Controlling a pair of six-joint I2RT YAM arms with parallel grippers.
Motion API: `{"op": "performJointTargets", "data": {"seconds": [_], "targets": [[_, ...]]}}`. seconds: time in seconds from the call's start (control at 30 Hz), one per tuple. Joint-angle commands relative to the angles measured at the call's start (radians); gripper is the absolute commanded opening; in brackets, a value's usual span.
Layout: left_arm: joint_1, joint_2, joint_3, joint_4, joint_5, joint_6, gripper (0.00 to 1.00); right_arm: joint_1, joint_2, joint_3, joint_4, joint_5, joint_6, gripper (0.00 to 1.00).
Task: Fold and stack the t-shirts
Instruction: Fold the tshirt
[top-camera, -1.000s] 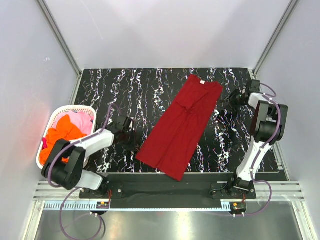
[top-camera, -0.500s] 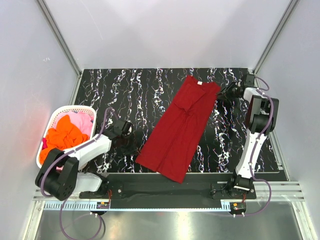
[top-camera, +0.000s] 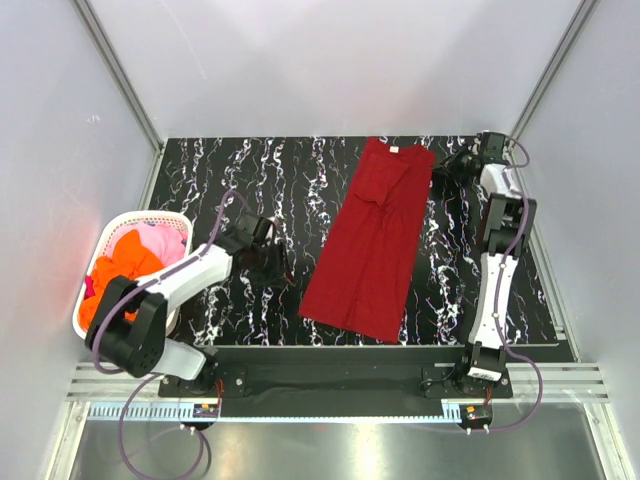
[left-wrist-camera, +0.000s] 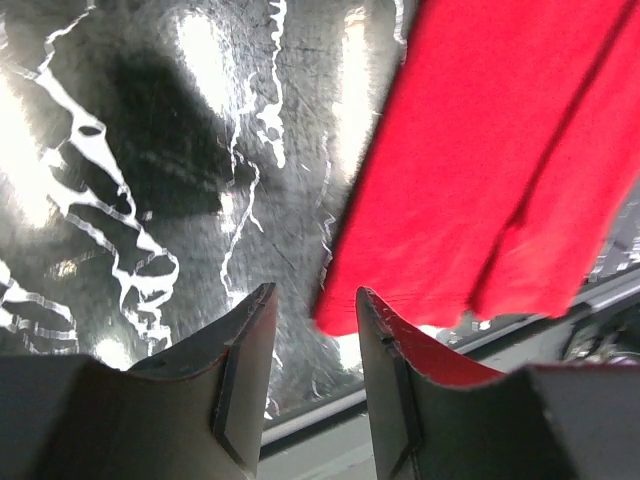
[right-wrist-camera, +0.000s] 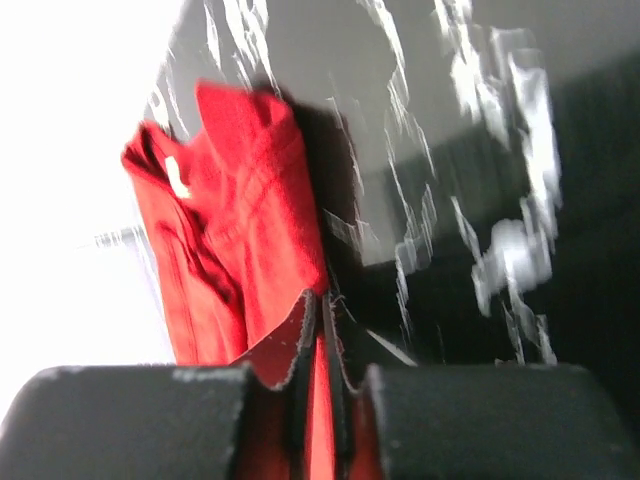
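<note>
Right gripper (right-wrist-camera: 322, 300) is pinched tight on the dark red cloth t-shirt (top-camera: 372, 245). Cloth shows between its 2 fingers at the collar-end corner, on the far side of the black white-veined table (top-camera: 230, 170). I read that hold as an anchor, so the long strip lies straight. Left gripper (left-wrist-camera: 315, 295) sits low by the hem corner near me, jaws apart with nothing between them, the hem just beside 1 finger. The shirt lies as 1 narrow band, sleeves folded in, slanting from far right toward the near edge. A crosswise fold comes next, I'd say. The bright orange t-shirt (top-camera: 125, 265) and pink t-shirt (top-camera: 165, 240) wait in the white plastic basket (top-camera: 108, 232) at left.
</note>
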Motion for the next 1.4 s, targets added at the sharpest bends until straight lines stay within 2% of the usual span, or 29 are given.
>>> {"op": "performJointTargets", "data": {"seconds": [0.0, 0.1, 0.23, 0.33, 0.43, 0.5, 0.57, 0.6, 0.7, 0.73, 0.9, 1.1, 1.13, 1.2, 1.37], "targets": [[-0.002, 0.073, 0.039, 0.007, 0.063, 0.067, 0.43, 0.012, 0.123, 0.271, -0.151, -0.008, -0.005, 0.19], [-0.003, 0.118, 0.037, 0.059, 0.107, 0.072, 0.43, 0.012, 0.100, 0.283, -0.181, -0.010, -0.001, 0.33], [-0.014, 0.161, 0.003, 0.139, 0.173, 0.061, 0.44, 0.011, -0.064, 0.065, -0.179, 0.078, -0.059, 0.41], [-0.031, 0.191, -0.030, 0.185, 0.207, 0.064, 0.45, 0.008, -0.208, -0.162, -0.178, 0.101, -0.076, 0.45], [-0.045, 0.208, -0.073, 0.231, 0.227, 0.055, 0.45, 0.011, -0.364, -0.352, -0.175, 0.124, -0.085, 0.47], [-0.057, 0.204, -0.105, 0.252, 0.207, 0.039, 0.36, 0.015, -0.487, -0.449, -0.176, 0.145, -0.085, 0.47], [-0.066, 0.183, -0.135, 0.274, 0.201, 0.022, 0.22, 0.029, -0.608, -0.598, -0.178, 0.191, -0.084, 0.47], [-0.075, 0.170, -0.167, 0.300, 0.201, 0.009, 0.10, 0.037, -0.646, -0.645, -0.176, 0.207, -0.081, 0.47], [-0.117, 0.120, -0.225, 0.339, 0.181, -0.050, 0.00, 0.079, -0.762, -0.785, -0.178, 0.233, -0.084, 0.47], [-0.131, 0.097, -0.237, 0.344, 0.172, -0.066, 0.00, 0.096, -0.780, -0.826, -0.176, 0.237, -0.088, 0.46], [-0.259, 0.014, -0.363, 0.445, 0.112, -0.243, 0.00, 0.280, -0.829, -0.853, -0.176, 0.285, -0.091, 0.40], [-0.370, -0.130, -0.471, 0.531, 0.028, -0.422, 0.01, 0.460, -0.699, -0.687, -0.172, 0.337, -0.091, 0.29], [-0.379, -0.138, -0.472, 0.533, 0.023, -0.429, 0.02, 0.492, -0.675, -0.635, -0.170, 0.334, -0.088, 0.22], [-0.392, -0.152, -0.466, 0.528, 0.008, -0.442, 0.06, 0.521, -0.601, -0.583, -0.169, 0.336, -0.087, 0.16], [-0.401, -0.143, -0.435, 0.508, 0.006, -0.443, 0.10, 0.569, -0.449, -0.434, -0.170, 0.300, -0.084, 0.13]]}}
